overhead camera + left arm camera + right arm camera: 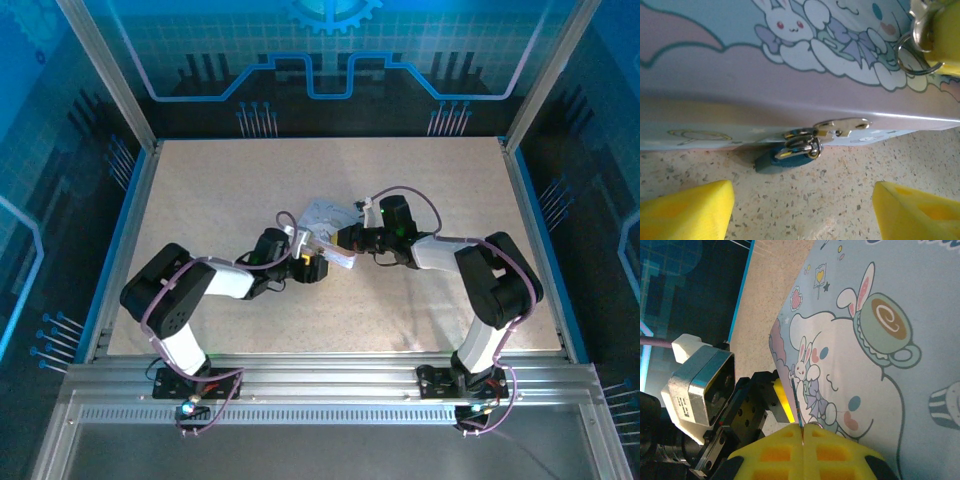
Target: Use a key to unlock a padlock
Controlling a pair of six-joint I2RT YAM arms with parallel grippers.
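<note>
Blue-lit enclosure panels (320,60) surround a speckled beige table (440,190). A lavender cartoon-printed tin box (325,215) sits at its centre, and both arms reach in to meet at the near edge of the box.

**Step in hand:** judged to be key presentation, before insertion. The key is held but has not met the lock.

1. The left gripper (802,210) hangs low over the table, facing the front wall of the tin box (715,75). Its yellow foam fingers (685,210) are spread wide and released, gripping nothing. The padlock lies ahead of the gap between them, without contact.
2. The right gripper (802,452) is over the lid. Its yellow pads are clenched together on the key.

**Task items:**

- The small, blocky, dark blue-grey padlock (782,159) hangs from the bright metal hasp (840,127) on the front wall of the box. Its body is tilted and rests on or just above the table. The thin shackle is threaded through the hasp and appears closed. The keyhole face cannot be made out.
- The thin dark metal key (796,402) shows edge-on as a sliver protruding from between the right pads, lying over the printed lid. In the left wrist view a wire key ring (912,55) dangles beside the right finger, well above the padlock.

**Next move, as a judgement:** the left fingers should close on the padlock body to steady it and expose the keyhole. The right arm should then lower the key tip and align it. Both parts are tiny, so fine alignment is required, and a swinging lock may deflect the key.
</note>
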